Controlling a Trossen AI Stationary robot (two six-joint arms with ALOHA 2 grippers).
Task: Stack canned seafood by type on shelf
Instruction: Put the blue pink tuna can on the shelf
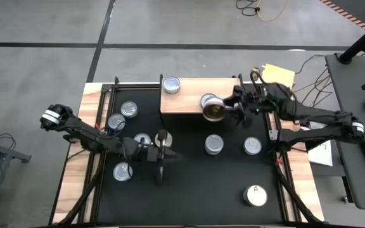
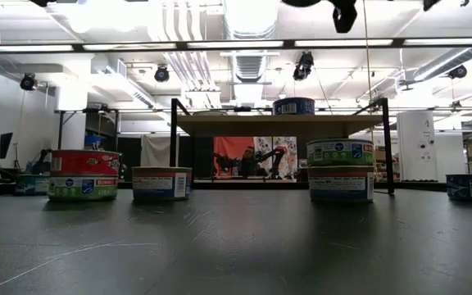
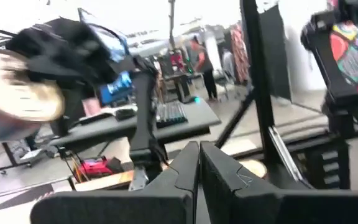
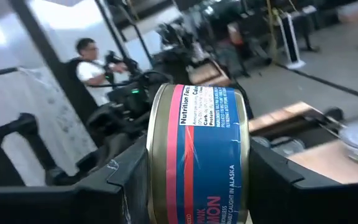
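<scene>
1. The right gripper (image 1: 224, 109) pinches a gold-bottomed tin (image 1: 213, 112) between its jaws, one finger (image 4: 114, 180) on each side of the blue and pink label. It holds the tin tipped on its side, probably so it can be turned level and set down by type.
2. Just beneath those jaws lies the shelf (image 1: 189, 101), a light wooden board. Two tins stand on it, one close by the jaws, one well apart from them, at the board's far corner.
3. Near the right jaws, on the black table (image 1: 189, 202), stand two silver-topped tins (image 1: 214, 144) (image 1: 253, 145). In the low view one tin sits on another (image 2: 340, 170), so like tins seem to be paired already; which two these are in the high view I cannot tell.
4. Farther off sits a white-topped tin marked "A" (image 1: 255, 196).
5. The left gripper (image 1: 162, 155) waits over mid-table, jaws pressed together and empty. Beside it are two tins (image 1: 142, 140); beyond it three more (image 1: 123, 171) (image 1: 116, 121) (image 1: 129, 110).
6. Count in the high view: one tin held, two on the shelf, eight on the table, eleven in all.
</scene>
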